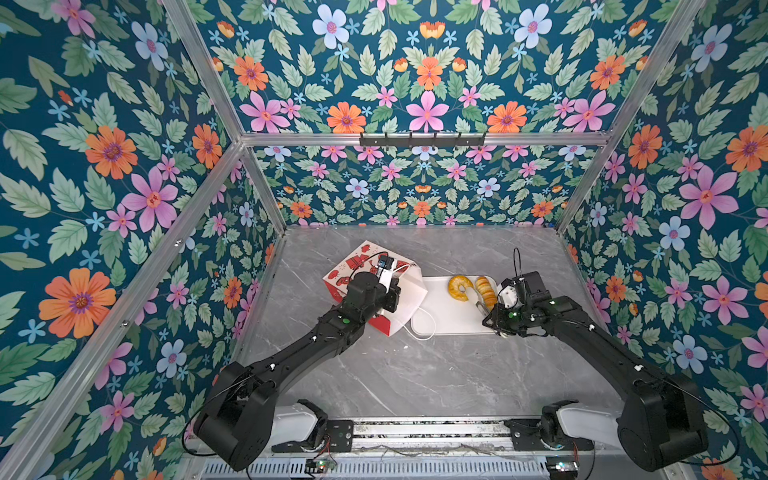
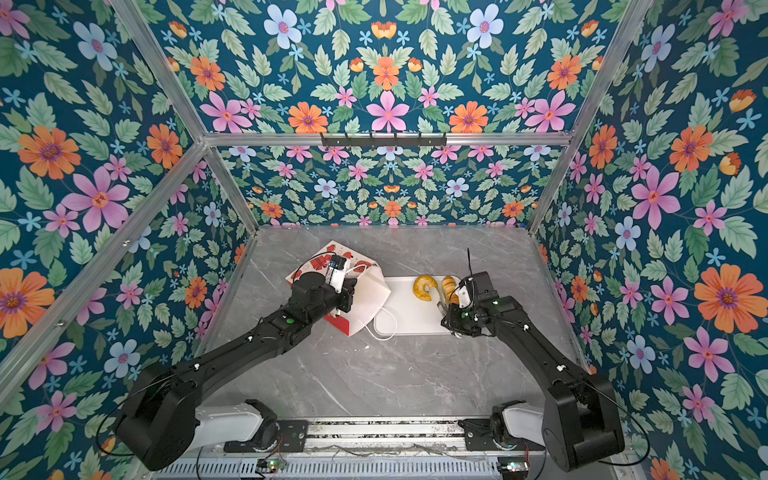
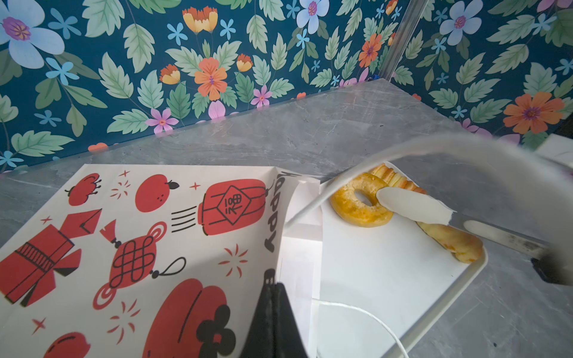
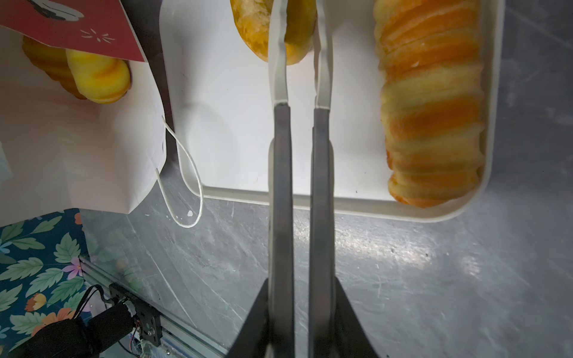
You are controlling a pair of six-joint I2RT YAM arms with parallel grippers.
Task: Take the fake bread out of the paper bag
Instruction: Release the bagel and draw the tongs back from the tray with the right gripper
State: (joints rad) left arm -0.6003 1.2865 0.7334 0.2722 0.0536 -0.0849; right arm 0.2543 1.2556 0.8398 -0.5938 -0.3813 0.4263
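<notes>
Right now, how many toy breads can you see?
4: ring donut and ridged roll on the tray; yellow bun and a darker piece inside the paper bag; more may hide.

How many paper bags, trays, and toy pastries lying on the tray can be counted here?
Red-and-white paper gift bag: 1
Flat white rounded tray: 1
Glossy golden toy pastries on the tray: 2 (ring donut, long twisted stick)
Total: 4

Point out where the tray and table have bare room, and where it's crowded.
Free: the near half of the tray, bordered by the paper bag, the donut and the near rim, though a cord handle loops over its left corner; also the table between both arms. Crowded: the tray's far right, where donut, twisted stick and right gripper bunch.
</notes>
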